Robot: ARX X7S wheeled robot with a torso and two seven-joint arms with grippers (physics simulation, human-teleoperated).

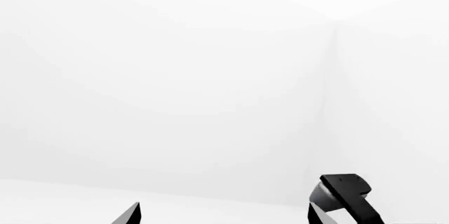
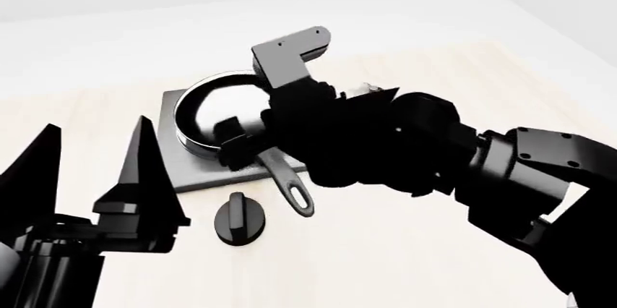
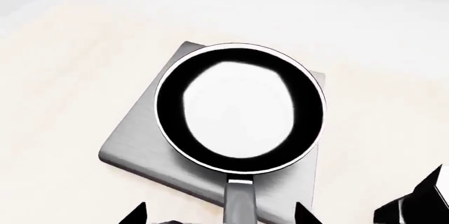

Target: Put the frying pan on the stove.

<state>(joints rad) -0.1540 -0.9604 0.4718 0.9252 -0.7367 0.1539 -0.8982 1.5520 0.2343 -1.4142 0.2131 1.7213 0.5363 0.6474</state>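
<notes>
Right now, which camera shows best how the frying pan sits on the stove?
The right wrist view: the frying pan's round body shows whole, on the stove. The head view has the right arm hiding part of the pan. The left wrist view shows neither.

Bright, even, washed-out light bleaches the walls and pale worktop (image 2: 405, 250); shadows are faint. The glossy frying pan (image 3: 238, 109) mirrors a broad white glare. Renders are sharp, slightly soft-edged.
</notes>
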